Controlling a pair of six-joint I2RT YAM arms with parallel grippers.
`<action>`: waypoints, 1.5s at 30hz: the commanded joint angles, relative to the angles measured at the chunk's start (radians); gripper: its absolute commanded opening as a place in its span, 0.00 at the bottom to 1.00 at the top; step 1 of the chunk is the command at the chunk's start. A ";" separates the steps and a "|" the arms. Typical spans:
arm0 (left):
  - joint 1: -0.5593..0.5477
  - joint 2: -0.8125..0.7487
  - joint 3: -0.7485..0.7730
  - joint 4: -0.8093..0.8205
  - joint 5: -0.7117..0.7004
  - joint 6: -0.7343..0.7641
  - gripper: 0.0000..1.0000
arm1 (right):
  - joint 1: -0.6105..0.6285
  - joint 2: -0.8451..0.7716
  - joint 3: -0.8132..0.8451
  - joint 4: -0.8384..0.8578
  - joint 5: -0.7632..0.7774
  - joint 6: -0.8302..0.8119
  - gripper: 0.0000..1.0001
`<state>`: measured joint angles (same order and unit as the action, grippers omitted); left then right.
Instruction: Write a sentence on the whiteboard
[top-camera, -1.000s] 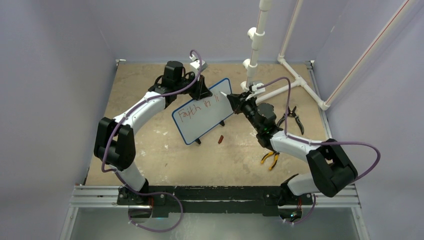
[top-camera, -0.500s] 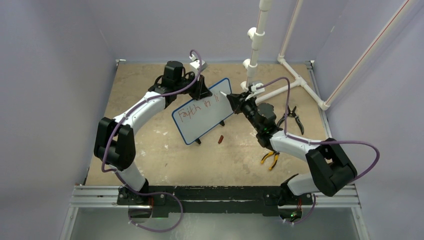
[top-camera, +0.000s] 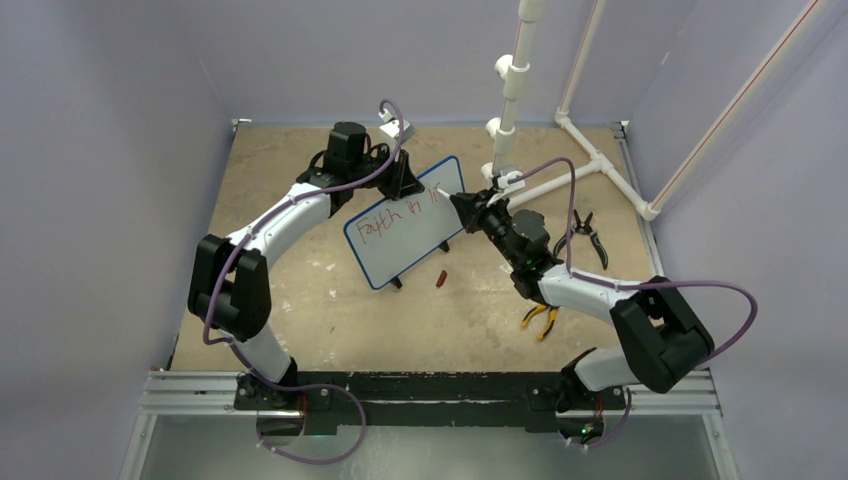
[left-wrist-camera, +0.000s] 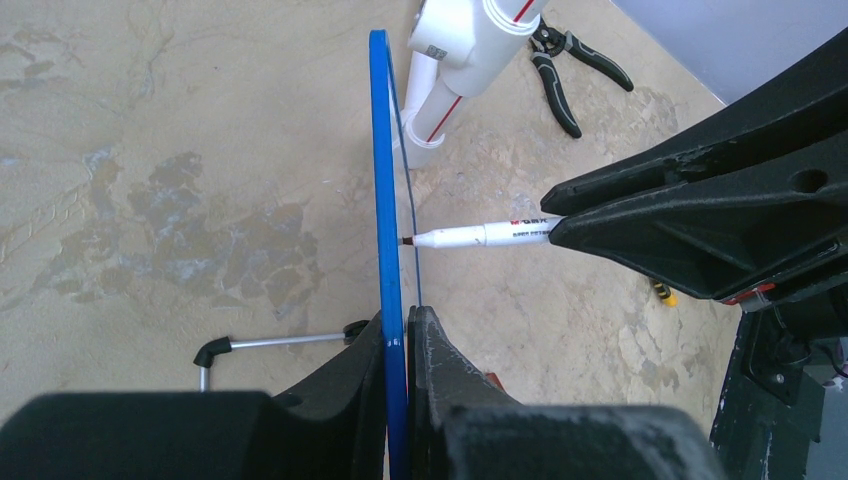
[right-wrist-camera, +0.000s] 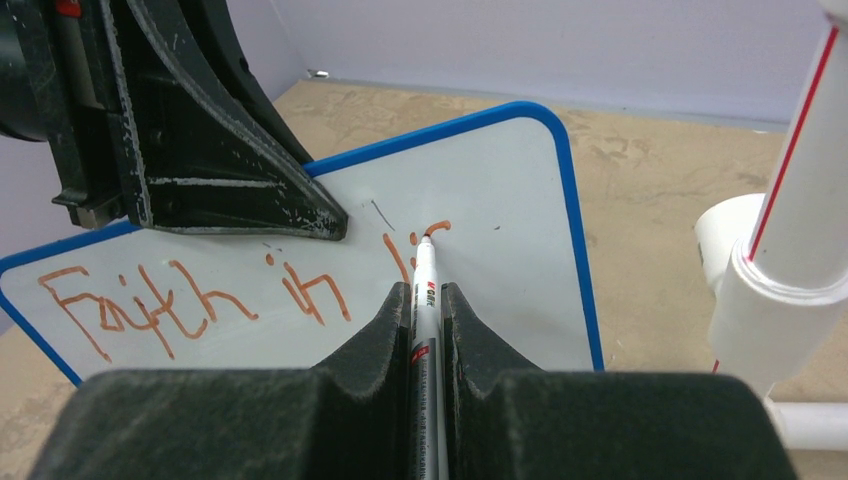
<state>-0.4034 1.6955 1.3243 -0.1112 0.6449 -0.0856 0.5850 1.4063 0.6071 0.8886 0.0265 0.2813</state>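
The whiteboard (top-camera: 405, 222), white with a blue rim, stands tilted mid-table. My left gripper (top-camera: 404, 180) is shut on its top edge; the left wrist view shows the rim (left-wrist-camera: 385, 200) edge-on between the jaws. The sentence (right-wrist-camera: 200, 300) reads "Faith in" in red, then "li" and the start of another letter. My right gripper (top-camera: 470, 207) is shut on a white marker (right-wrist-camera: 424, 290). The marker tip touches the board at the newest red stroke, also seen in the left wrist view (left-wrist-camera: 470, 236).
A white PVC pipe frame (top-camera: 560, 165) stands behind the right gripper. Black pliers (top-camera: 585, 232) and yellow-handled pliers (top-camera: 540, 318) lie to the right. A small red marker cap (top-camera: 441, 277) lies in front of the board, beside its black feet.
My right gripper has moved the marker slightly left. The left gripper and board have not moved.
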 joint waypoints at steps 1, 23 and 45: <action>-0.029 0.026 -0.025 -0.044 0.015 0.040 0.00 | 0.009 -0.002 -0.022 0.008 0.021 -0.010 0.00; -0.034 0.009 -0.031 -0.044 0.013 0.038 0.00 | 0.033 0.025 -0.080 -0.027 0.047 0.023 0.00; -0.035 -0.002 -0.037 -0.044 0.008 0.042 0.00 | 0.059 -0.035 -0.033 0.007 0.138 0.012 0.00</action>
<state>-0.4149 1.6894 1.3239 -0.1146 0.6331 -0.0853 0.6426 1.3548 0.5289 0.8444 0.1287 0.2970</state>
